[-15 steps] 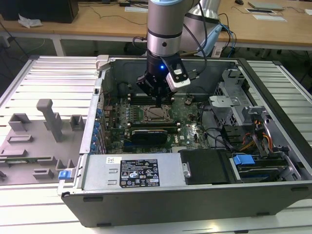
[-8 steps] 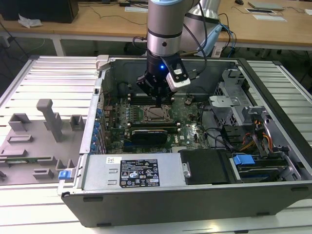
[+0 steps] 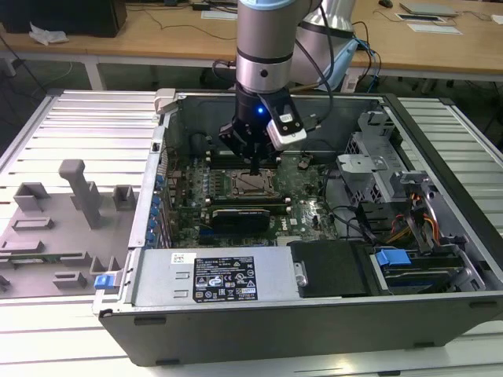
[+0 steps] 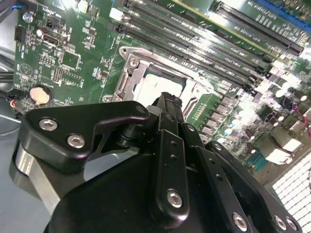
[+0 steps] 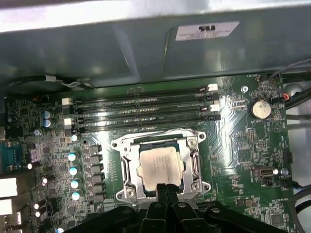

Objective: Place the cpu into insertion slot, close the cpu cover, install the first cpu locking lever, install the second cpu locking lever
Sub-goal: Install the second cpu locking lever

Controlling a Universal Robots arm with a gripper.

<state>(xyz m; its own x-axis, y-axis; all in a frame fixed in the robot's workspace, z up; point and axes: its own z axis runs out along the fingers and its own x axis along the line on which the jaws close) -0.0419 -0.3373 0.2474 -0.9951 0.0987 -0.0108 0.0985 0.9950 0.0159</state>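
A: Which step is this?

B: I'd say the cover or the levers. The chip (image 5: 161, 165) already lies flat in the socket (image 5: 127, 170) on the green board (image 5: 238, 145), its silver top showing. The metal frame (image 5: 197, 162) seems to lie down around it, though I can't tell whether any lever is latched.

A: And the gripper?

B: The gripper (image 5: 165, 188) hangs just over the socket. In the first wrist view its two fingertips (image 5: 161, 189) are pressed together with nothing between them, so it is clenched and empty. The exterior view shows it (image 3: 253, 166) reaching down into the open computer case (image 3: 314, 330), right above the socket (image 3: 253, 184).

A: What would the next move need?

B: My guess: a small, careful push with those closed tips on a thin metal part. The memory slots (image 5: 141, 109) sit just beside the socket, so there is little room to stray.

A: What's the setting?

B: The case lies on its side on a ribbed metal table (image 3: 86, 118). A grey tray (image 3: 47, 236) of holders sits at the exterior view's left. Wooden desks (image 3: 157, 31) stand behind.
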